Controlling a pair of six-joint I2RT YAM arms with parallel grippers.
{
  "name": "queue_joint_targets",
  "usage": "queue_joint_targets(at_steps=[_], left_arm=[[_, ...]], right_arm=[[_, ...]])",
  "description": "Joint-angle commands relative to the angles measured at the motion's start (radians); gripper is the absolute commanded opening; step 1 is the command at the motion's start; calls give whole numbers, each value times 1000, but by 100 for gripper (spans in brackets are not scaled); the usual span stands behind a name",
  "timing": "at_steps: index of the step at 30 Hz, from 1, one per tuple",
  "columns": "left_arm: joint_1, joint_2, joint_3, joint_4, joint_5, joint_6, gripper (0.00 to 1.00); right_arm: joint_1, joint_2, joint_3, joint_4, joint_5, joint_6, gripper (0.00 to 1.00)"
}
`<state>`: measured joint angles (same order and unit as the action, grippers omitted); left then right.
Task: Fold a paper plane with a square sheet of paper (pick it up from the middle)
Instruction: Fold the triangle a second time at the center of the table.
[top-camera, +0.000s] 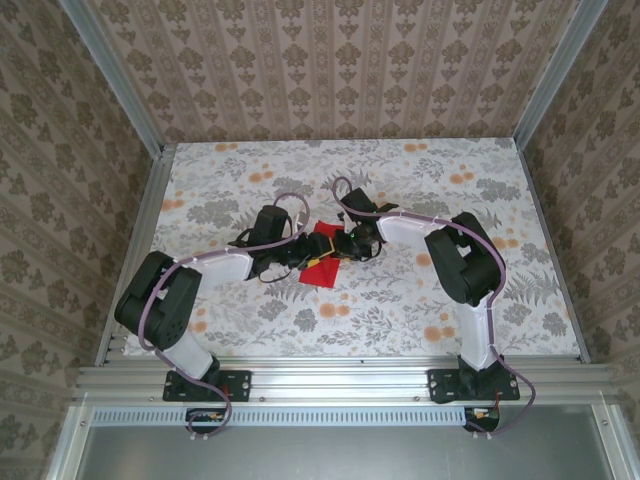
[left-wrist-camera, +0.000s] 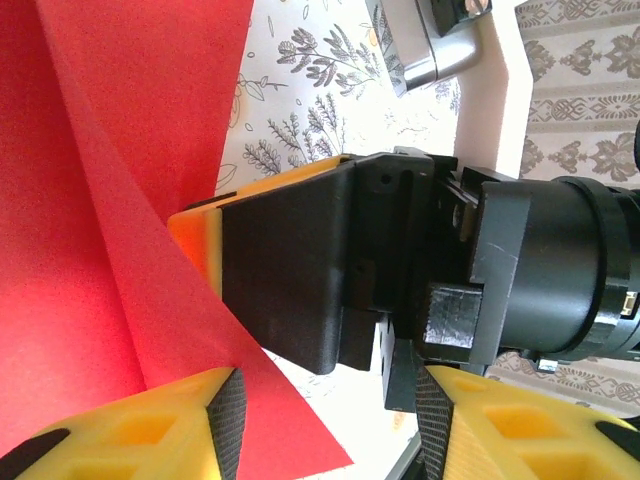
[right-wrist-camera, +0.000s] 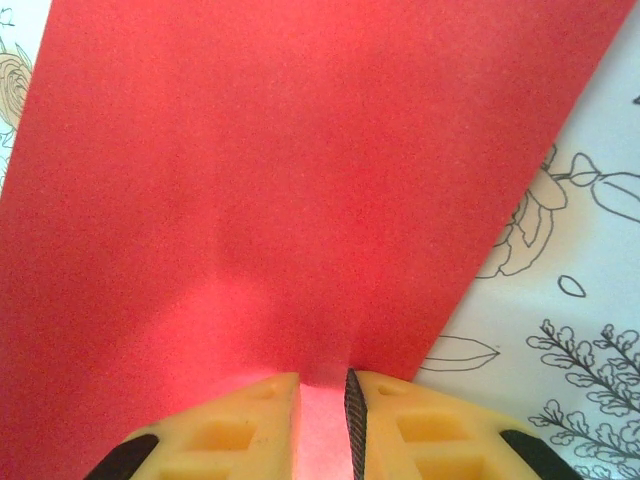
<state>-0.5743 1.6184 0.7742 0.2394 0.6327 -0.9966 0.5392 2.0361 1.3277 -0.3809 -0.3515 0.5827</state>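
Observation:
The red square sheet of paper (top-camera: 316, 272) lies mid-table on the floral cloth, between both grippers. In the left wrist view the sheet (left-wrist-camera: 100, 200) carries a diagonal folded flap, and its lower corner reaches between my left gripper's yellow fingers (left-wrist-camera: 150, 435). My left gripper (left-wrist-camera: 330, 430) (top-camera: 310, 256) is open, its jaws wide apart. My right gripper (right-wrist-camera: 322, 420) (top-camera: 338, 248) is partly open at the sheet's near edge (right-wrist-camera: 300, 180), reaching it from the opposite side. Its yellow finger (left-wrist-camera: 195, 240) presses at the fold.
The table (top-camera: 420, 300) has a white floral cloth, with open room left, right and near. Aluminium rails (top-camera: 340, 378) run along the near edge and up the sides. Patterned wallpaper panels (top-camera: 330, 60) close the back and sides.

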Motion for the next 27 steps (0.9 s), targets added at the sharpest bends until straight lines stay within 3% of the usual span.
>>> queue_joint_targets(at_steps=[1, 15, 27], left_arm=[[5, -9, -4, 16, 21, -17, 50], [8, 86, 39, -31, -101, -20, 31], [11, 94, 20, -47, -141, -14, 18]], right_arm=[[-2, 35, -16, -24, -5, 19, 22], [-17, -14, -31, 75, -97, 55, 19], [-48, -100, -114, 200, -199, 92, 20]])
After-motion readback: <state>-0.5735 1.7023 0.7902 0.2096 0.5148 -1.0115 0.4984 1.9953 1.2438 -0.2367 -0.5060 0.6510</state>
